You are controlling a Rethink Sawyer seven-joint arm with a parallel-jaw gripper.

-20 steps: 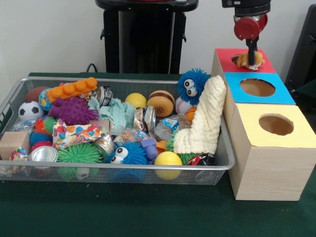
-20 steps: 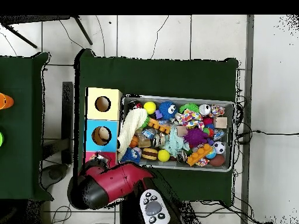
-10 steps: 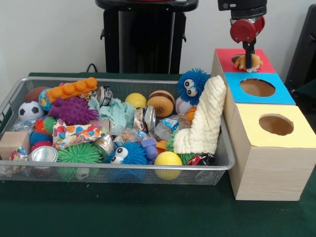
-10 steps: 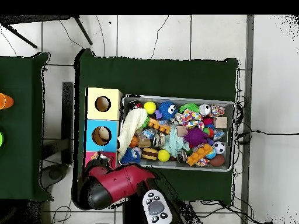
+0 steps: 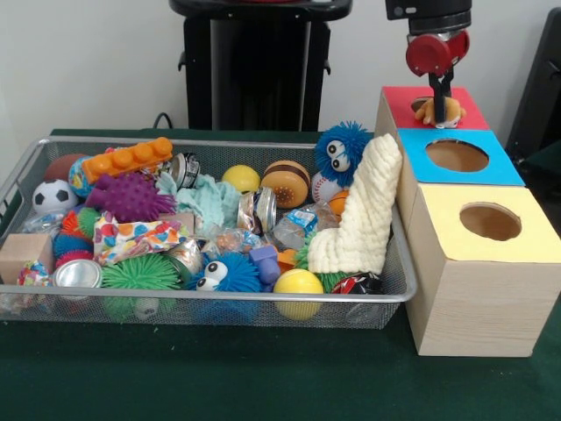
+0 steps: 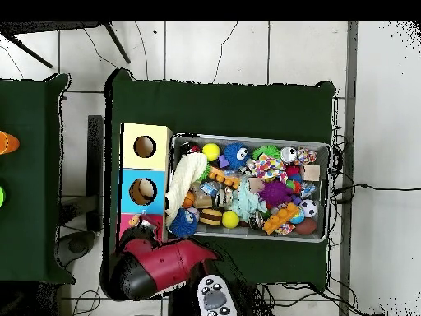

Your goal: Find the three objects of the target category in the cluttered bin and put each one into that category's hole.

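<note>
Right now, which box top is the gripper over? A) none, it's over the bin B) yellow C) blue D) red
D: in the front view the gripper hangs above the red-topped box, with a small orange object at its hole.

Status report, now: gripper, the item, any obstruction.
Gripper above red hole, finger state unclear. Small orange toy at the red-topped box hole, under the gripper. Nothing but the toy blocking the hole.
</note>
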